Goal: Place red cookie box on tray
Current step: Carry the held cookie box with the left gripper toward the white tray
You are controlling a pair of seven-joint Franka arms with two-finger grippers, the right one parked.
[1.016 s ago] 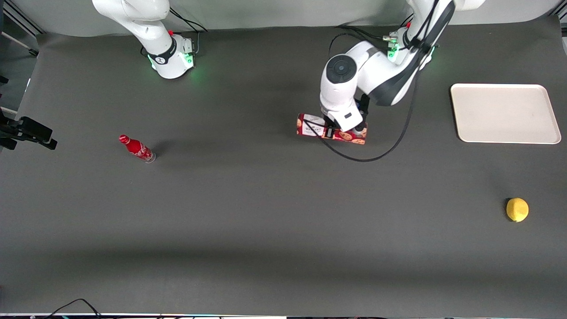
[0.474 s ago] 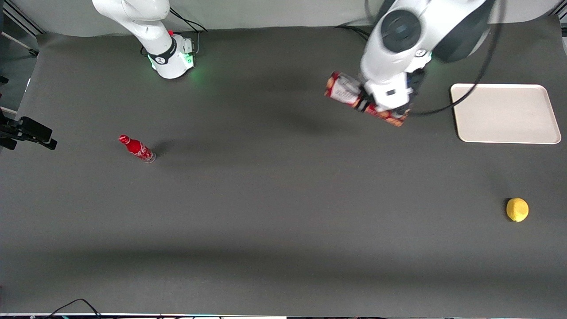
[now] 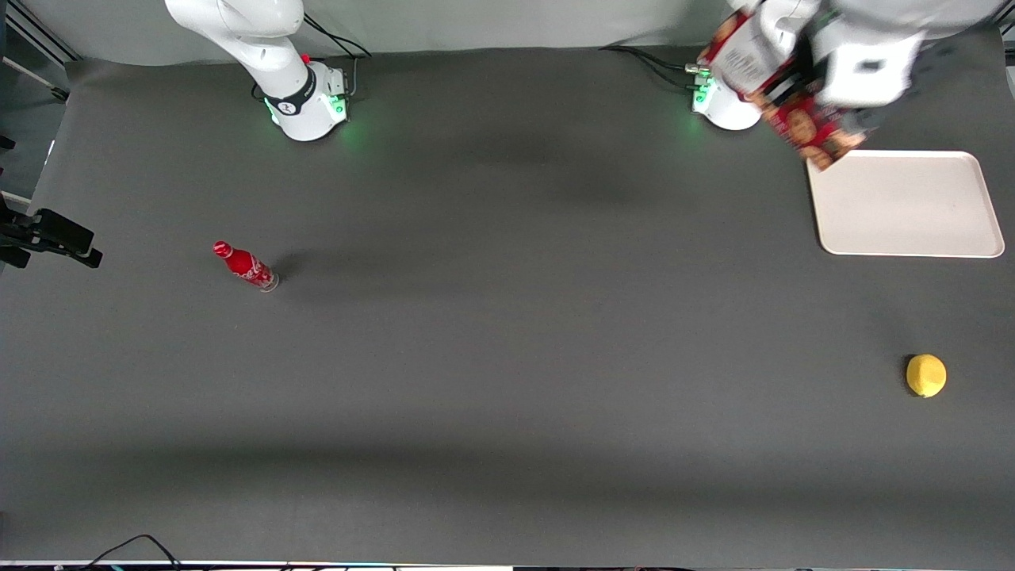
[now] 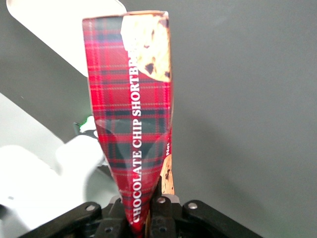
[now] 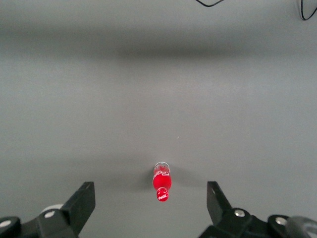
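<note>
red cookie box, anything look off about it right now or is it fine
The red cookie box is held in the hand, up off the table and tilted, one end overhanging the tray corner. Its sides look pinched inward where the hand grips it, so the carton seems slightly crushed. Nothing spilled.

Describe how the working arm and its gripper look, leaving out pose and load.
The working arm has glossy white shells. Its round white base glows green, with black cables running from it across the table. The gripper is matte black with silver screws, up near the tray; its jaws pinch the red cookie box.
</note>
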